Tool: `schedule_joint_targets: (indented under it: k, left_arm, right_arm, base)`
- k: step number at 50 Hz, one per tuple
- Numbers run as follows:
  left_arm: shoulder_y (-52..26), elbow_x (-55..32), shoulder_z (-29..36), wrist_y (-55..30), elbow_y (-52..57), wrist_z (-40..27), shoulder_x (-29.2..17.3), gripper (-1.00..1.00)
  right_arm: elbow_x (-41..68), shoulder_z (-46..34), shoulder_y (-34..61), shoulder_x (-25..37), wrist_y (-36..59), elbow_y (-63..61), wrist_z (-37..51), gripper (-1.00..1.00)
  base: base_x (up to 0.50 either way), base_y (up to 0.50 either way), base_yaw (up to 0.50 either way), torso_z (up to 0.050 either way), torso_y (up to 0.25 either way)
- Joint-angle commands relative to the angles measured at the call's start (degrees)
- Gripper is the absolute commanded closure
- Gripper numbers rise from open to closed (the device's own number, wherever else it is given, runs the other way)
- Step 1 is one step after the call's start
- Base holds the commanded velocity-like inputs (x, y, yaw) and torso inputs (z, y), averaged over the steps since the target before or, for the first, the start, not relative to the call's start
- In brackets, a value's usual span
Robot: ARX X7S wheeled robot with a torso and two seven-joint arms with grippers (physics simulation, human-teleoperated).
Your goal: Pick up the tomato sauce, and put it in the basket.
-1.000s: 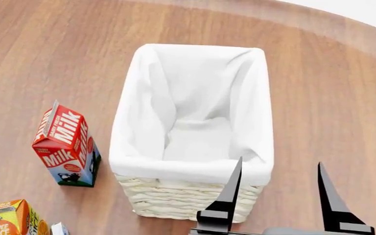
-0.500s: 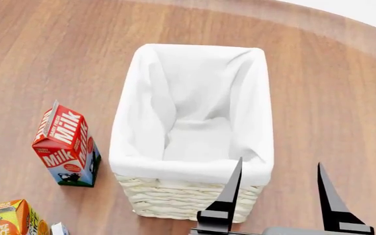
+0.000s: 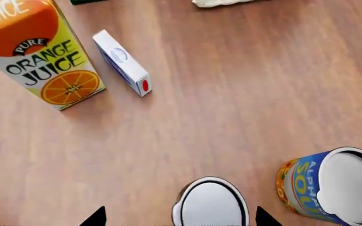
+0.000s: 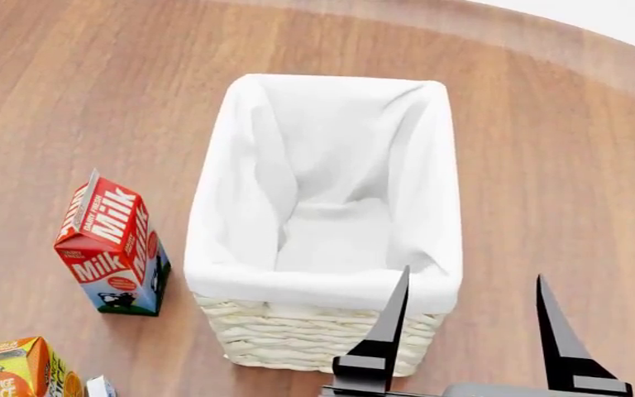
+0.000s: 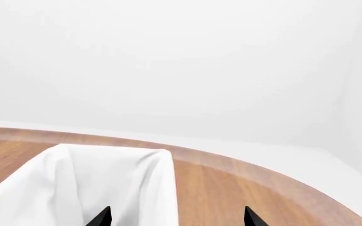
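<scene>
Brown wood-grain tabletop (image 4: 86, 91) spreads under everything; going left to right in the head view, an orange-and-yellow orange juice carton (image 4: 9, 370) sits at the lower edge, a small white-and-blue box (image 4: 100, 386) just beside it, then a red, white and blue milk carton (image 4: 110, 246) stands upright, and next the tall cream-white wicker basket lined with white cloth (image 4: 295, 335) holds only its cloth; the right gripper (image 4: 468, 318) hangs by the basket's near right corner, its black fingers (image 4: 389, 331) spread wide and holding nothing. Seen from the left wrist, the left gripper (image 3: 176, 217) has its two tips wide apart either side of a silver can top (image 3: 210, 203), likely the tomato sauce, label hidden; contact cannot be told; a blue-and-yellow soup can (image 3: 332, 186) stands near.
</scene>
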Motion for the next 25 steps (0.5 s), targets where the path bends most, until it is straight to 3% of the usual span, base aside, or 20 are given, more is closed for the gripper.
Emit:
schedule_joint_targets:
  k: [1,25]
  left_arm:
    - [-1.19,0.00,1.15,-1.55,-1.77,0.88,2.11,-1.00]
    - [-4.51,0.79,3.77,-5.02,-4.60,2.90,6.88,-1.00]
  right_arm:
    - [0.14,-0.19,0.09,0.18,0.00,0.08,0.20,-1.00]
    - [0.73,0.05,0.04,0.53,-0.23,-0.21,0.73,-1.00]
  base:
    - [0.00,0.00,0.00,0.000,0.000]
    - [0.00,0.00,0.00,0.000,0.000]
